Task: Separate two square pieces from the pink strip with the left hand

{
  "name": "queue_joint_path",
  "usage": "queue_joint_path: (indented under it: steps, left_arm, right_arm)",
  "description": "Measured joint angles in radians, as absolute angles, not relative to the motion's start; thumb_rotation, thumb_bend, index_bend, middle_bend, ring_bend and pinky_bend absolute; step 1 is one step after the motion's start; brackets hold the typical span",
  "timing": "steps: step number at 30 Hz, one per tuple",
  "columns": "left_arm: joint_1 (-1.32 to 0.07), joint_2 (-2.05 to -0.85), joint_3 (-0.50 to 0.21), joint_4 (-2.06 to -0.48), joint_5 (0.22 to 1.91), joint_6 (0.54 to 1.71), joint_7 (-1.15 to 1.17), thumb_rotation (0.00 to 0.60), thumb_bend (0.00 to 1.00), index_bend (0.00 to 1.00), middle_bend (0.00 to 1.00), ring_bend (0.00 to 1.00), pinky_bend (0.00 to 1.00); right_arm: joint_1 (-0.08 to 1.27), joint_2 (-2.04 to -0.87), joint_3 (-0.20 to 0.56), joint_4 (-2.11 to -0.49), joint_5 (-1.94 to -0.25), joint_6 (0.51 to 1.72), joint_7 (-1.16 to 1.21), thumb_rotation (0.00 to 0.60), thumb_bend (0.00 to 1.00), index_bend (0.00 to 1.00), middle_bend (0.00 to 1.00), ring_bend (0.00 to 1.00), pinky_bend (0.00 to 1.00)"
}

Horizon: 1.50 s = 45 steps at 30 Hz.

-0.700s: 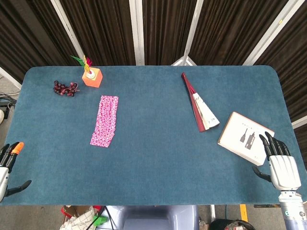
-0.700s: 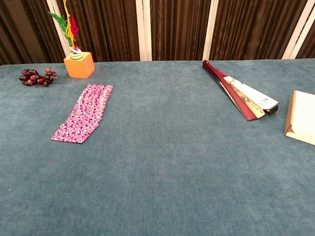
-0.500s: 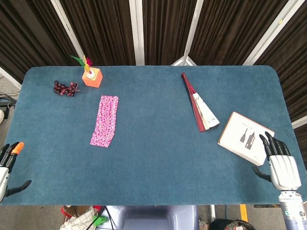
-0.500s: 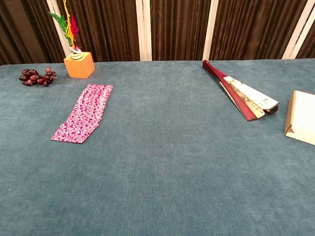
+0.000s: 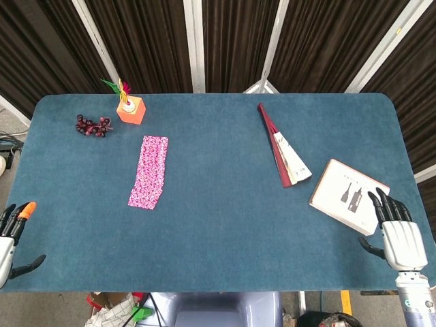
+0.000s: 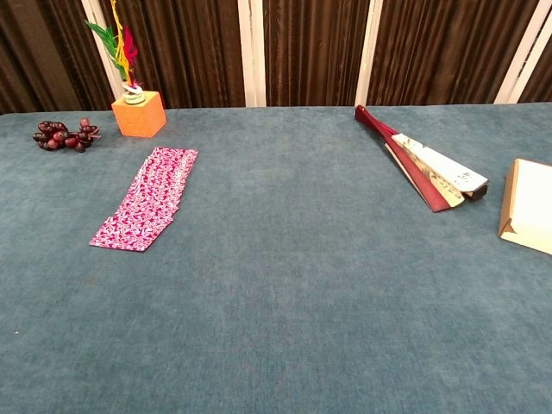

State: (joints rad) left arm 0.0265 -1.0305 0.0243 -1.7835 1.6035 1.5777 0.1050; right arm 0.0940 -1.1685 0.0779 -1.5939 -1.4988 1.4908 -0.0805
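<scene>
The pink strip (image 5: 148, 172) lay flat on the blue table (image 5: 218, 225), left of center in the head view, running lengthwise from upper right to lower left at a slight slant. In the chest view it sat in the left part of the frame, still in one piece, nothing touching it.

The left hand (image 5: 9, 244) was way down in the lower left corner of the head view, right at the table's near edge and well apart from the strip. Its fingers were spread and held nothing; one fingertip had an orange cap. The right hand (image 5: 397, 231) was at the lower right, fingers apart too and pointing up the frame, empty, with the tips just at the right-hand corner of the white box. Whether they actually touched it, I couldn't tell. Neither hand showed in the chest view.

Other stuff on the table: an orange block (image 5: 131, 110) with colored feathers stuck in it, at the upper left just above the strip's far end, and a dark bunch of grapes (image 5: 92, 125) to the left of that block. A folded fan (image 5: 283, 148), dark red with a pale paper part, lay right of center, angled toward the box. Dark curtains (image 5: 225, 41) hung behind the table's far edge.
</scene>
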Motion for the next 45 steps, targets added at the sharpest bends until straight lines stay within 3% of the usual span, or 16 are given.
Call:
queue_joint_path:
  steps: [21,23,25,26,29,32,35,38,45]
  left_arm:
    - [0.014,-1.042,0.013,-1.78,1.583,1.561,0.117,0.6,0.25,0.03,0.11,0.04,0.17]
    - [0.014,-1.043,0.012,-1.779,1.582,1.561,0.117,0.6,0.27,0.03,0.17,0.12,0.28]
    - [0.012,-1.045,0.008,-1.775,1.583,1.562,0.117,0.6,0.33,0.04,0.38,0.3,0.48]
    - [0.01,-1.048,0.006,-1.772,1.583,1.564,0.118,0.6,0.37,0.04,0.53,0.43,0.59]
    - [-0.001,-1.065,-0.01,-1.754,1.586,1.568,0.121,0.6,0.55,0.05,0.82,0.67,0.75]
    - [-0.02,-1.081,-0.02,-1.738,1.577,1.545,0.123,0.6,0.76,0.08,0.9,0.75,0.79]
    - [-0.052,-1.087,-0.027,-1.734,1.561,1.481,0.124,0.6,0.87,0.09,0.92,0.79,0.83]
    - [-0.098,-1.087,-0.034,-1.738,1.539,1.388,0.124,0.6,0.91,0.09,0.93,0.81,0.87]
    - [-0.233,-1.071,-0.054,-1.78,1.407,1.107,0.172,0.6,0.92,0.07,0.93,0.82,0.88]
  right_arm:
    - [0.093,-1.165,0.079,-1.592,-1.49,1.485,-0.071,0.6,0.22,0.01,0.0,0.12,0.15]
    - [0.093,-1.165,0.079,-1.592,-1.49,1.484,-0.07,0.6,0.22,0.01,0.0,0.12,0.15]
    - [0.094,-1.165,0.079,-1.591,-1.49,1.483,-0.07,0.6,0.22,0.01,0.0,0.12,0.15]
    - [0.094,-1.165,0.079,-1.591,-1.49,1.483,-0.069,0.6,0.22,0.01,0.0,0.12,0.15]
    - [0.093,-1.165,0.08,-1.591,-1.487,1.483,-0.067,0.6,0.22,0.01,0.0,0.12,0.15]
    - [0.093,-1.165,0.081,-1.59,-1.486,1.482,-0.064,0.6,0.22,0.01,0.0,0.12,0.15]
    - [0.095,-1.166,0.081,-1.588,-1.482,1.476,-0.063,0.6,0.22,0.01,0.0,0.12,0.15]
    - [0.097,-1.168,0.08,-1.586,-1.481,1.47,-0.066,0.6,0.22,0.01,0.0,0.12,0.15]
    - [0.098,-1.171,0.082,-1.582,-1.473,1.466,-0.067,0.6,0.22,0.01,0.0,0.12,0.15]
